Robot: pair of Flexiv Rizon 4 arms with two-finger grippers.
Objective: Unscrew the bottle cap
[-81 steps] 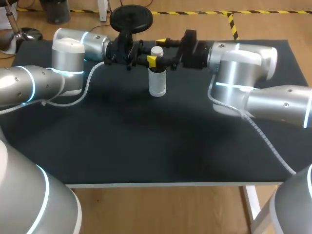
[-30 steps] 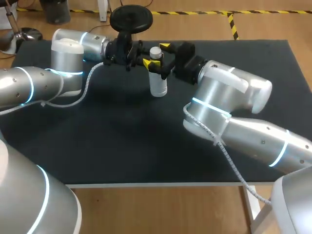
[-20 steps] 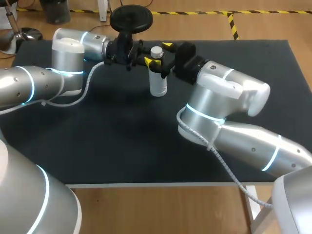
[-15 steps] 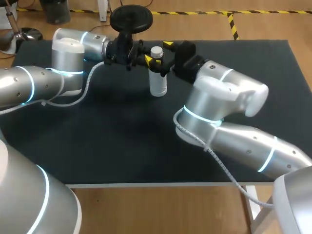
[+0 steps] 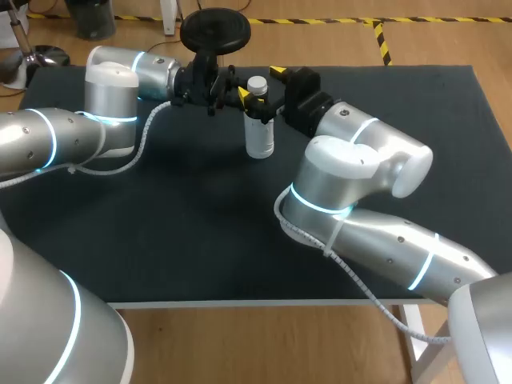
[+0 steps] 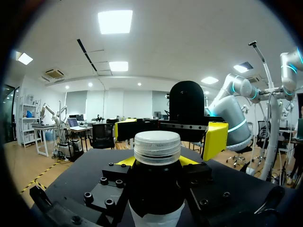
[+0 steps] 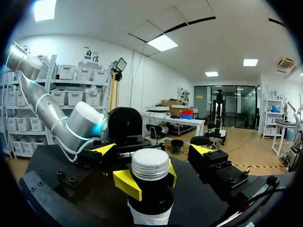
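The left hand (image 6: pixel 156 161) was clamped on the bottle (image 5: pixel 259 134) just below the cap (image 6: pixel 157 147). Its two fingers (image 6: pixel 124 161) pressed on the dark neck from opposite sides, the yellow tips touching the bottle at its shoulder. In the right wrist view the same pair of tips showed hugging the neck under the cap.

The right hand (image 7: pixel 153 149) was open. Its fingers (image 7: pixel 202 150) were spread wide, one on each side of the cap at about its height. Neither touched it, and a plain gap lay between each yellow tip and the ribbed white rim. In the left wrist view these tips stood beyond the cap and well apart. The two hands faced each other across the bottle, the left one low on the neck and the right one higher, level with the cap.

The bottle stood upright on the black tabletop (image 5: pixel 200 216), near its far edge and about midway across its width. Its upper part was dark, a pale label wrapped the lower body, and the white cap sat on the neck.

The left arm (image 5: pixel 48 140) came in from the left and ran along the far part of the tabletop, its wrist lying level toward the bottle. The right arm (image 5: pixel 360 160) came in from the near right corner, with its big silver joint over the tabletop right of the middle. Its wrist reached to the bottle from the right.
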